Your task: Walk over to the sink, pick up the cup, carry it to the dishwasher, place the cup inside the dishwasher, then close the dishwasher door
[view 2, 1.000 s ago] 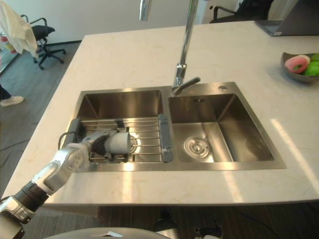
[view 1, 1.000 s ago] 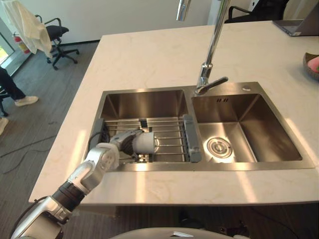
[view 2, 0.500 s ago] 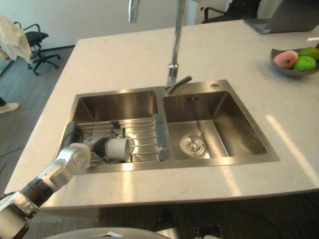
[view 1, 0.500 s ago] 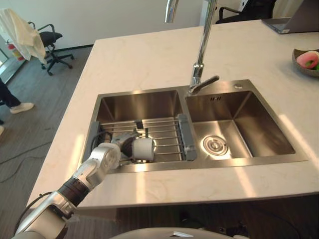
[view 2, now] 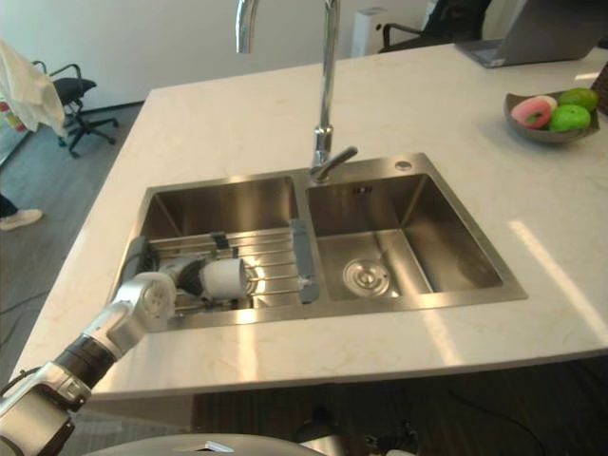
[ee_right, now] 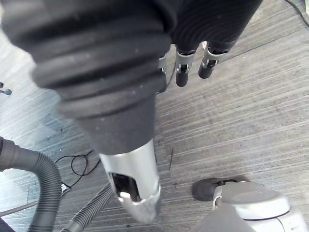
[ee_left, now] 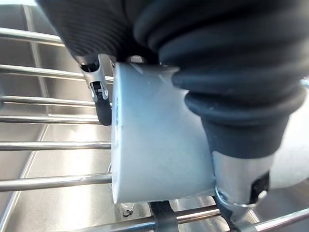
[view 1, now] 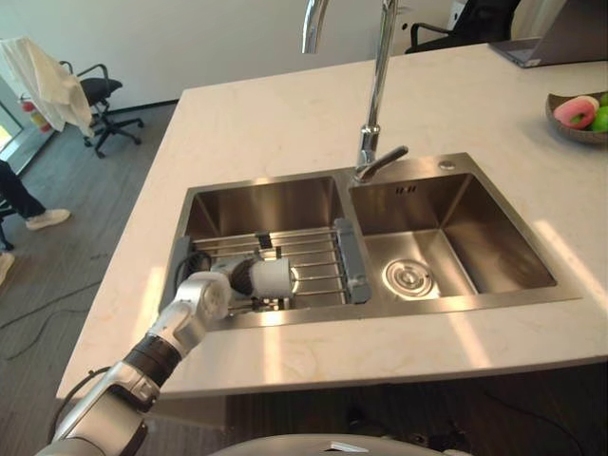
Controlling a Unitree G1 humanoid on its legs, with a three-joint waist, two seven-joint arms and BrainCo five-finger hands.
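White cup [view 1: 271, 277]: is on its side at the wire rack [view 1: 318, 258] that spans the left basin [view 1: 266, 198] of the steel sink, one round end turned toward the divider.
Left hand [view 1: 202, 296]: reaches in over the near rim of that basin and is closed round the cup, fingers on one side of its wall and thumb on the other.
Reason for the grip: a cup lying on its side offers its wall rather than its rim, so a sideways wrap looks like the natural hold. Bars under a cup keep it off the basin floor, which leaves room for fingertips.
Lifted or resting: I cannot tell, as the bars sit close behind the cup.
Right hand [ee_right: 96, 63]: hangs over the grey floor with loose fingers and holds nothing. It is probably kept free for the dishwasher door.
Head views add: the layout, with the faucet [view 1: 372, 104] behind the divider, the right basin [view 2: 418, 237] and a fruit bowl [view 2: 541, 112] far off on the counter [view 1: 285, 114]. The hand's back hides the contact there.
Left wrist view adds: the contact itself, with a dark-tipped finger [ee_left: 100, 94] against one side of the cup and the thumb [ee_left: 239, 191] against the other.
Stage: pick-up, with carrying and placing yet to come.
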